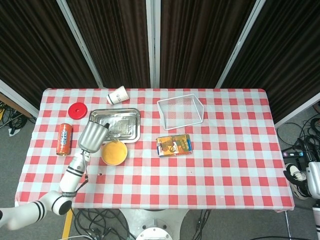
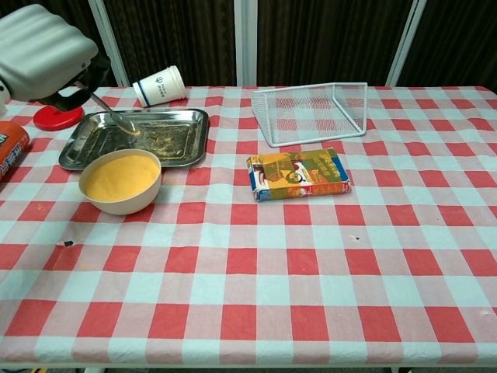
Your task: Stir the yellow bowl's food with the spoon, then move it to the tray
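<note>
paper cup [image 1: 118, 95], wire basket [image 1: 181, 111], snack box [image 1: 174, 145]

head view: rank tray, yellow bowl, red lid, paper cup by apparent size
1. tray, clearly largest, though the left hand covers its left end.
2. yellow bowl.
3. red lid and paper cup look about alike; the cup lies on its side, so I won't rank them.

Only the orange can's print is legible, "ARCTIC OCEAN": the paper cup's [image 2: 159, 85] blue logo and the box's [image 2: 298, 174] print blur.
</note>
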Controlling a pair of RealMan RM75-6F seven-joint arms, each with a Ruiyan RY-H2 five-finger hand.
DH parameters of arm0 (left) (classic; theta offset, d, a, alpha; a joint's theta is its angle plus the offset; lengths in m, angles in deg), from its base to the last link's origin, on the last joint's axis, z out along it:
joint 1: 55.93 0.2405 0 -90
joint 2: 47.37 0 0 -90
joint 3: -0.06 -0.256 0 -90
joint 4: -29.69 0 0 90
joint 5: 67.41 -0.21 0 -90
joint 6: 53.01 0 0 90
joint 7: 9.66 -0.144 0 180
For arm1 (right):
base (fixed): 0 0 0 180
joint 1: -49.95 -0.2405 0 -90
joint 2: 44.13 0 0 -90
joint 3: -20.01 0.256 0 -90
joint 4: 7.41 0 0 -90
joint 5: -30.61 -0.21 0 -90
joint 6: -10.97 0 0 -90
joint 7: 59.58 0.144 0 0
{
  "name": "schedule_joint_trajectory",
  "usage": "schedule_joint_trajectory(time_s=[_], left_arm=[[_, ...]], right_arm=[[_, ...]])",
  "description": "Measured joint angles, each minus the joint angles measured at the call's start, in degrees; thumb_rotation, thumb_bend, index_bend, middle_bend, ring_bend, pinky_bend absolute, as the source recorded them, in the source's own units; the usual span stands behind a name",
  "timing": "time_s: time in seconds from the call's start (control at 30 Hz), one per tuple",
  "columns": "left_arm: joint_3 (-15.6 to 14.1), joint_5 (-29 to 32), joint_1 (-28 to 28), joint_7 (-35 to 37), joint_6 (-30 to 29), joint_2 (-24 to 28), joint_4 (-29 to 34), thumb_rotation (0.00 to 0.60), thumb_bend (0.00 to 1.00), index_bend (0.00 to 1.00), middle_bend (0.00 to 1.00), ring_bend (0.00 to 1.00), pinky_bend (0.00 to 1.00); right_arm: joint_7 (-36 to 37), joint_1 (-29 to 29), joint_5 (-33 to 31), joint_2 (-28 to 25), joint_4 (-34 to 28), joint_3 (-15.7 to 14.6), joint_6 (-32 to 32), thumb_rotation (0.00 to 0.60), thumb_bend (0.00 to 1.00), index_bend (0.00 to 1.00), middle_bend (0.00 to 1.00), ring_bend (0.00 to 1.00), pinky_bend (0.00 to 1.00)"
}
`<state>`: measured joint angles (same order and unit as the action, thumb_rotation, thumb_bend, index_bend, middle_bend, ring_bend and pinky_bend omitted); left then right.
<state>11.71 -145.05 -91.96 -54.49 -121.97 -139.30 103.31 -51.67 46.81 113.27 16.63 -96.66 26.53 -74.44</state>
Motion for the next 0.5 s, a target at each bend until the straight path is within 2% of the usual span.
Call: schedule_joint_trajectory(time_s=[0.13, 0.3, 0.43, 0.5], left_arm=[[3.8, 7.8, -1.3, 5.0, 5.2, 0.4, 0.9, 0.600, 0.41, 0.71, 0.93, 0.89, 0.92], [7.6, 18.4, -4.5, 7.0, 12.5, 0.3, -0.4, 0.600, 0.40, 0.65, 0.93, 0.89, 0.92], [8.7, 25.6, -7.2, 5.9, 16.6, -0.3, -2.5, 0.600, 0.38, 0.58, 0.91, 0.88, 0.92], [8.8, 28.9, -8.7, 4.4, 17.8, -0.9, -3.9, 0.600, 0.34, 0.50, 0.88, 0.86, 0.92]], right_arm=[[0.2, -0.3, -0.1, 0.1, 0.2, 0.0, 0.4, 0.600, 0.11, 0.06, 0.24, 0.10, 0.25], [0.5, -0.2, -0.3, 0.2, 0.5, 0.1, 0.4, 0.600, 0.11, 0.06, 0.24, 0.10, 0.25], [1.0, 0.0, -0.5, 0.2, 0.9, 0.0, 0.4, 0.600, 0.11, 0.06, 0.24, 0.10, 0.25], [1.2, 0.1, -0.5, 0.2, 1.1, -0.1, 0.3, 0.600, 0.11, 0.06, 0.24, 0.10, 0.25]])
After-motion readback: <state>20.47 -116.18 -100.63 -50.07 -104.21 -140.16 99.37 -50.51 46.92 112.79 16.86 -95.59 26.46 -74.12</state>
